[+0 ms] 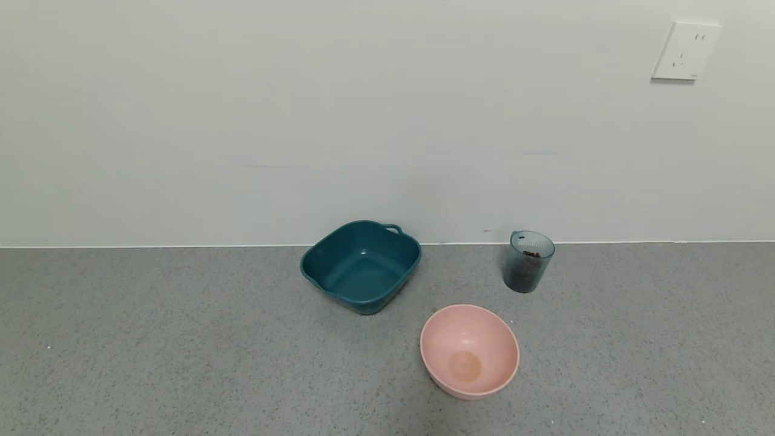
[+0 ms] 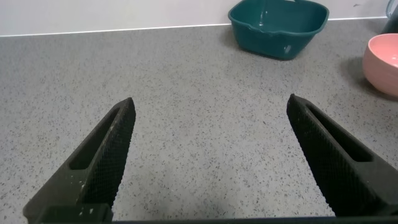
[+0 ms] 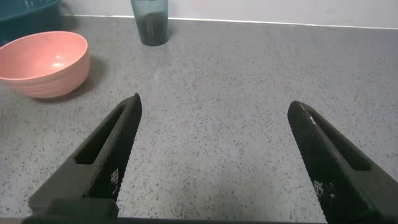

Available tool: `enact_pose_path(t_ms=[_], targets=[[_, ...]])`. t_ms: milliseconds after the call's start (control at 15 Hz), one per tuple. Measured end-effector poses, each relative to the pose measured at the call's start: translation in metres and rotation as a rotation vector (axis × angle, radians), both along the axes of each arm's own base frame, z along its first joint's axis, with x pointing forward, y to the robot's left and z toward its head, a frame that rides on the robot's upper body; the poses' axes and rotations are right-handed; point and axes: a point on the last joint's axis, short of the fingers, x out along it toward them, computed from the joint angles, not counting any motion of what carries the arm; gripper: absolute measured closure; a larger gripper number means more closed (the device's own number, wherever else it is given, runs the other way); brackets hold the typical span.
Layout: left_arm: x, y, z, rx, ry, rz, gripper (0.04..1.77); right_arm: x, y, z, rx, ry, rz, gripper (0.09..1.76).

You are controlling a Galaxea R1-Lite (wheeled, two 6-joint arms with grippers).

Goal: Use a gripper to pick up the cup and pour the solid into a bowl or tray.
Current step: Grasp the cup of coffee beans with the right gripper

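Note:
The blue-grey ribbed cup point(image 1: 528, 261) stands upright near the wall at the right, with dark brown solid point(image 1: 531, 254) inside. It also shows in the right wrist view point(image 3: 150, 21). The pink bowl point(image 1: 470, 350) sits empty in front of it, to the left, and shows in the right wrist view point(image 3: 42, 62) and the left wrist view point(image 2: 383, 62). Neither arm shows in the head view. My left gripper point(image 2: 211, 102) is open and empty over bare counter. My right gripper point(image 3: 214, 102) is open and empty, well short of the cup.
A teal squarish tub with handles point(image 1: 361, 265) stands left of the cup near the wall, also in the left wrist view point(image 2: 278, 26). The grey speckled counter point(image 1: 181, 351) meets a white wall with a socket point(image 1: 685, 51).

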Motion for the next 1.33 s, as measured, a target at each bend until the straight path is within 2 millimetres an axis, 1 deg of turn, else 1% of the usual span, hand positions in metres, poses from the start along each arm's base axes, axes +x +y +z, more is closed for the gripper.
enact_pose_path(t_ms=[667, 800, 933, 1133, 1200, 1333], targets=[[0.0, 0.0, 0.0, 0.0, 0.0, 0.0, 0.06, 0.0, 0.0, 0.0, -0.004, 0.0, -0.004, 0.14], [0.0, 0.0, 0.0, 0.0, 0.0, 0.0, 0.06, -0.001, 0.0, 0.006, -0.024, -0.009, 0.0, 0.14], [0.0, 0.0, 0.0, 0.0, 0.0, 0.0, 0.06, -0.002, 0.0, 0.02, -0.03, -0.023, 0.002, 0.14], [0.0, 0.0, 0.0, 0.0, 0.0, 0.0, 0.06, 0.001, 0.0, 0.057, -0.027, -0.036, 0.007, 0.14], [0.0, 0.0, 0.0, 0.0, 0.0, 0.0, 0.06, 0.006, 0.0, 0.07, -0.024, -0.03, 0.011, 0.14], [0.0, 0.0, 0.0, 0.0, 0.0, 0.0, 0.06, 0.022, 0.0, 0.097, -0.015, -0.007, 0.032, 0.14]])
